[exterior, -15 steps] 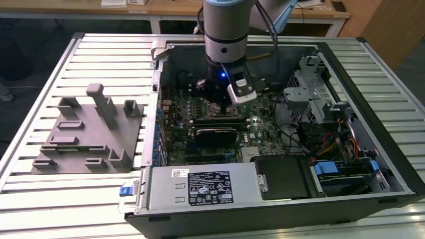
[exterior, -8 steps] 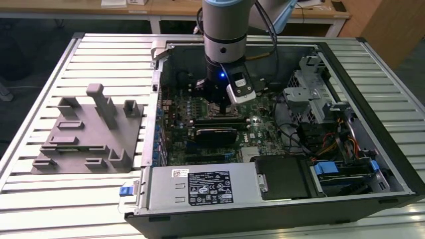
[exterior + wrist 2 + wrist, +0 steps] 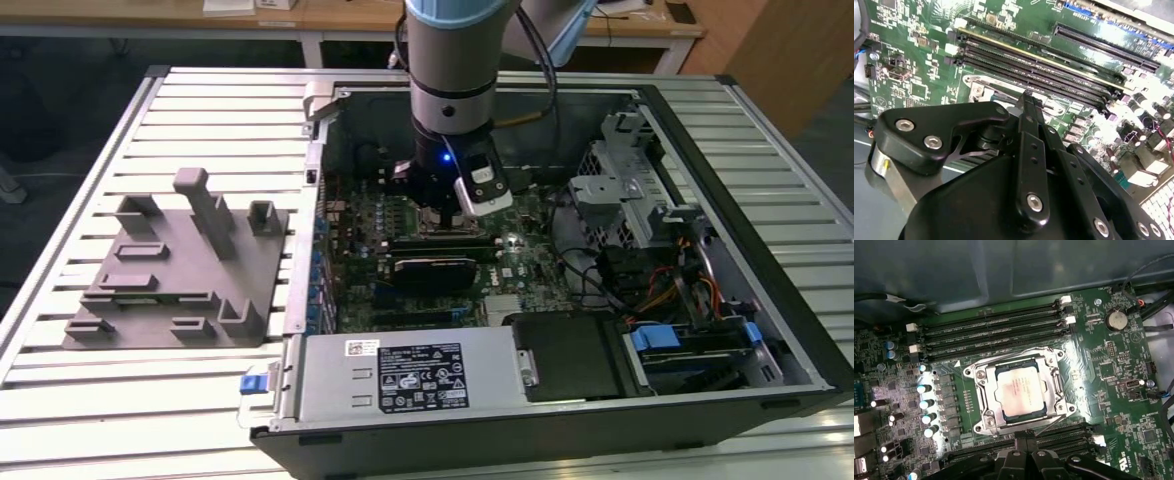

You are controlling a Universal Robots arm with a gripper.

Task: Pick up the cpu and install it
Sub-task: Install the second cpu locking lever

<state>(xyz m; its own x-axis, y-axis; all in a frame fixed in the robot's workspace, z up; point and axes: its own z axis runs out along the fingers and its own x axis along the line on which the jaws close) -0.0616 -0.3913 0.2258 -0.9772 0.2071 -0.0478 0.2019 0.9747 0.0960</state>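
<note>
The cpu (image 3: pixel 1019 392), a small square chip with a shiny silver-grey top, lies flat inside the square metal-framed socket (image 3: pixel 982 390) on the green motherboard (image 3: pixel 1114 385). In the first wrist view my gripper (image 3: pixel 1024 437) hangs just beside the socket's edge, its two black fingers pressed together with nothing between them. The second wrist view shows the gripper (image 3: pixel 1027 99) from behind, fingers closed over the board near the socket's corner. In the exterior view the gripper (image 3: pixel 447 222) reaches down into the open computer case (image 3: pixel 747 300) above the board's middle.
Black memory slots (image 3: pixel 994 327) run along both sides of the socket. A row of capacitors (image 3: pixel 926 402) stands beside it. A black card (image 3: pixel 434 270), power supply (image 3: pixel 400 375), drive cage (image 3: pixel 627 190) and cables (image 3: pixel 667 290) crowd the case. A grey fixture (image 3: pixel 174 265) sits on the table.
</note>
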